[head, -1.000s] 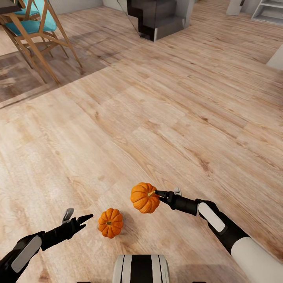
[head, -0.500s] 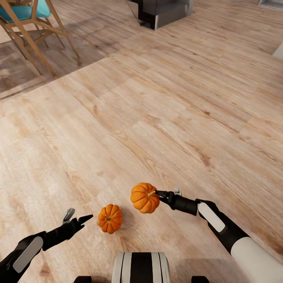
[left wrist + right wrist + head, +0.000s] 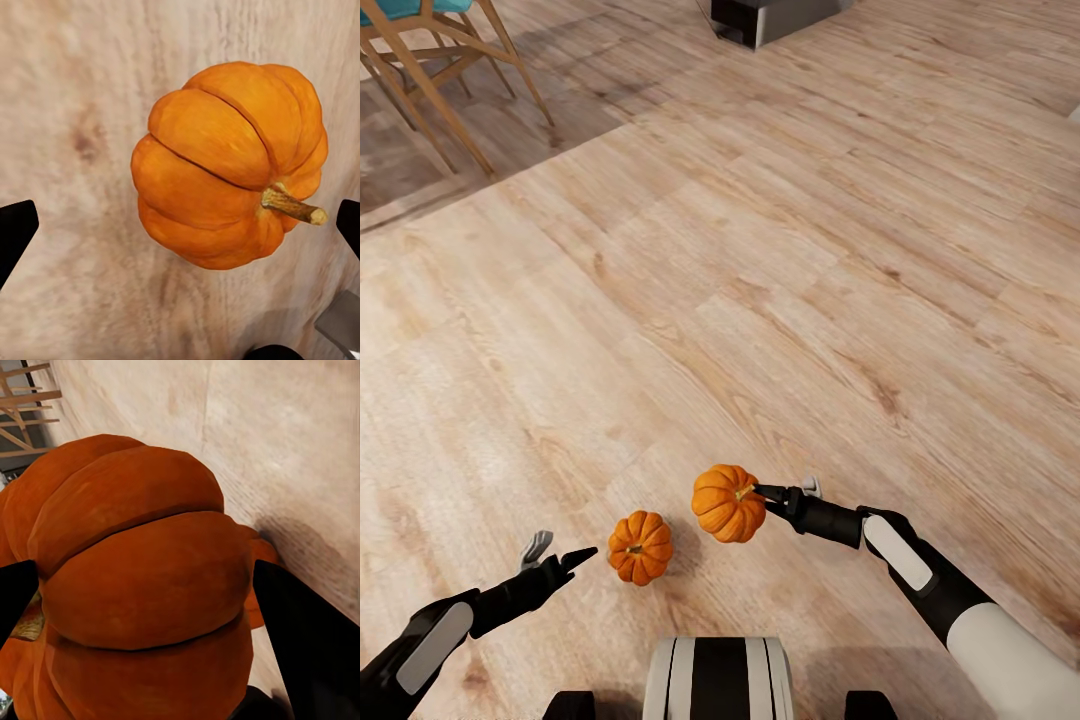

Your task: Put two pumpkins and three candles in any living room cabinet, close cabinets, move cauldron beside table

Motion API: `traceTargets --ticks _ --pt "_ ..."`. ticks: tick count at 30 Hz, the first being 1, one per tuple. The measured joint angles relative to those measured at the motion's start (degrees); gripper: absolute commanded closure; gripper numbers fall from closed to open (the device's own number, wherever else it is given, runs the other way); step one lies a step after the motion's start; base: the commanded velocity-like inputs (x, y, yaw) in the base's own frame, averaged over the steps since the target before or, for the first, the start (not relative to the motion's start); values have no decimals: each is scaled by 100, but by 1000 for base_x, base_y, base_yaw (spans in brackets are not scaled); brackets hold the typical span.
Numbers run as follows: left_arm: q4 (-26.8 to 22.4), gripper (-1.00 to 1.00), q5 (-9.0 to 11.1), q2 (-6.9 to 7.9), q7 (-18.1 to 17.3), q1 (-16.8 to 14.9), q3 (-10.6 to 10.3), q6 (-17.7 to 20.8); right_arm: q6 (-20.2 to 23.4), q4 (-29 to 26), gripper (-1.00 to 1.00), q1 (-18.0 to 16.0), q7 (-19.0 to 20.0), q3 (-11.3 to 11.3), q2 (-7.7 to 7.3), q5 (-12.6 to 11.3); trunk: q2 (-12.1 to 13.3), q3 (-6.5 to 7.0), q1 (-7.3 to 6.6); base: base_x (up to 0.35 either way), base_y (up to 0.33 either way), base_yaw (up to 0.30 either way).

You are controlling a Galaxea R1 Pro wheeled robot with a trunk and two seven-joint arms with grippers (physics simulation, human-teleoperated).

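The wooden floor [image 3: 780,250] stretched wide, with a wooden chair [image 3: 430,60] at its far left corner and a dark block [image 3: 775,15] at the far edge. The held pumpkin [image 3: 728,503] hung clear of the floor, pinched at its stem side by the right end effector [image 3: 762,493], clenched on it, probably for carrying to a cabinet. The second pumpkin [image 3: 639,546] lay on the floor just beside the left end effector [image 3: 560,555], whose fingers were spread either side of it, seemingly poised to grasp.

Bright even light, soft shadows (wrist views blurry).
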Motion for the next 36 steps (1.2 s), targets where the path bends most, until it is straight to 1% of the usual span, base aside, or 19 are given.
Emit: traceTargets --ticks 3,18,36 --pt "0 -100 -1 0 -1 0 -6 0 1 0 100 0 2 0 0 -3 0 0 0 0 -12 0" --pt "2 -100 -10 -1 -1 -1 -3 -3 2 -1 100 0 -1 -1 0 -1 0 0 0 0 -115 0" --pt "0 -100 -10 3 0 0 23 0 0 0 100 0 0 0 9 -1 0 0 0 0 -7 0"
